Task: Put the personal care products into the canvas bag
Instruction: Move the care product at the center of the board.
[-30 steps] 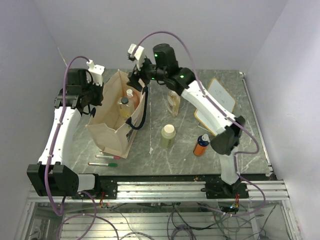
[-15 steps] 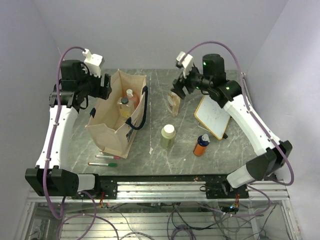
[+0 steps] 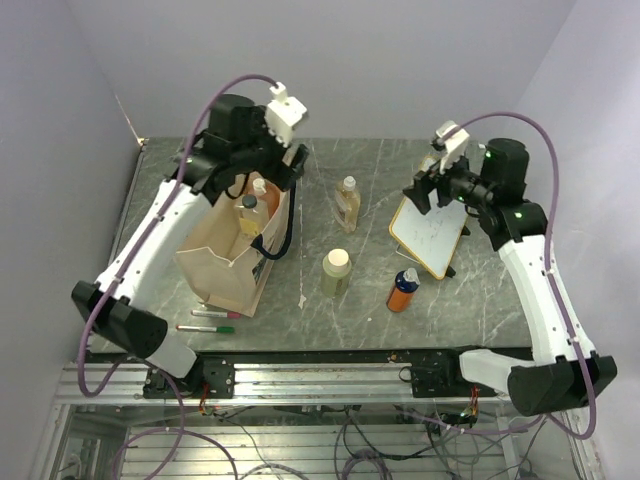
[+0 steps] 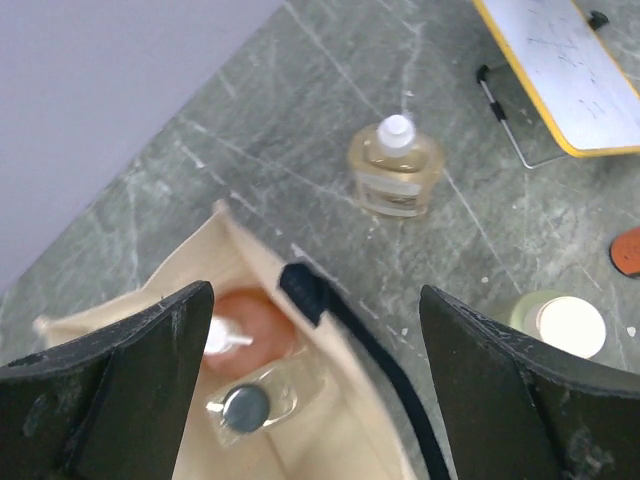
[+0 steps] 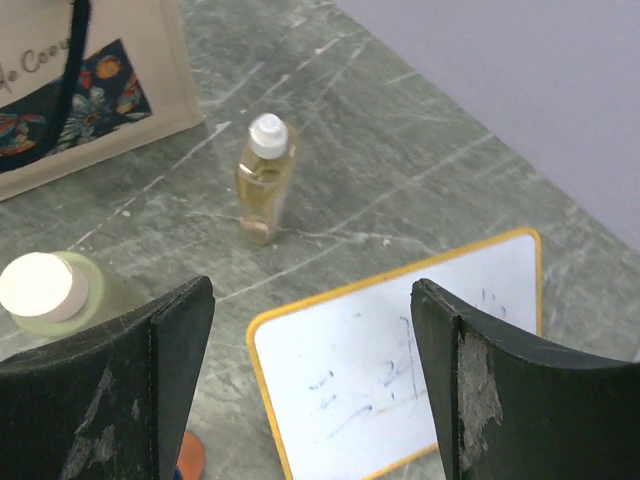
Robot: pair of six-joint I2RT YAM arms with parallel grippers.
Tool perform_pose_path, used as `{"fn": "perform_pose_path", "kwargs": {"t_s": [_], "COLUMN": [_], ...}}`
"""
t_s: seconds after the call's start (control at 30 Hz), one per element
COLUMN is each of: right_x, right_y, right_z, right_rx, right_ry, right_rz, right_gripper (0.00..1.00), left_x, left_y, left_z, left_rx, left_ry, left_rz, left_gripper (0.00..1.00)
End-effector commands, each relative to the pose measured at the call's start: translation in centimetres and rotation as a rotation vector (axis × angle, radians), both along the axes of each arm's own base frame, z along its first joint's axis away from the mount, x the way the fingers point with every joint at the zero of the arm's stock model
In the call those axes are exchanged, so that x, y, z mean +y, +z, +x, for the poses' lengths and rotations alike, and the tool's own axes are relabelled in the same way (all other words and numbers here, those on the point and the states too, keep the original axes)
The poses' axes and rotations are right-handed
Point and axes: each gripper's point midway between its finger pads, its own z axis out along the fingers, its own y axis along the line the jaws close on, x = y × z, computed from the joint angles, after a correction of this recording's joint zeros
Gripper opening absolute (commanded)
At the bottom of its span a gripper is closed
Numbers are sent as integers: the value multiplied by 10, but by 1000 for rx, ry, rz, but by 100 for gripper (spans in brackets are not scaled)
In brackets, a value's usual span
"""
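The canvas bag (image 3: 225,255) stands open at the left, and its beige rim and navy strap (image 4: 300,290) fill the left wrist view. Inside it sit a salmon-pink bottle (image 4: 255,320) and a clear bottle with a black cap (image 4: 247,408). My left gripper (image 3: 275,172) hovers open over the bag's far right rim, holding nothing. On the table stand an amber bottle (image 3: 347,200), a pale green bottle (image 3: 336,272) and an orange bottle (image 3: 404,290). My right gripper (image 3: 420,192) hangs open and empty above the whiteboard's left edge.
The yellow-framed whiteboard (image 3: 430,232) leans on its stand at the right, close to the orange bottle. Red and green marker pens (image 3: 212,320) lie in front of the bag near the table's front edge. Walls close in on three sides.
My left gripper has opened and swung from the bag's left side to above its right rim. My right arm has pulled back from over the bag to above the whiteboard.
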Motion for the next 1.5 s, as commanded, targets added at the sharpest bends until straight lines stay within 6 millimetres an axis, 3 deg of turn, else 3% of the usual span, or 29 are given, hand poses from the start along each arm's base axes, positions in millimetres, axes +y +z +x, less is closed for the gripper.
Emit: {"fn": "perform_pose_path", "kwargs": {"t_s": [0.0,0.2,0.53,0.93,1.47], "right_x": [-24,-43,-53,-55,-58], "right_y": [2,5,3,1,-3], "right_z": [-9,-14,-13,-13,-13], "right_rx": [1,-11,4,10,21], "right_ry": [-32,-67,-78,-71,-60], "right_rz": [61,86,123,139,160], "right_gripper": [80,80,81,81,82], "left_x": [-39,-92,-142,-166,-177], "left_y": [2,-31,-88,-142,-178], "left_z": [-3,3,34,57,74], "left_rx": [-44,-12,89,148,154], "left_ry": [-69,-117,-181,-194,-177], "left_rz": [48,94,132,150,154], "left_gripper": [95,95,98,100,100]}}
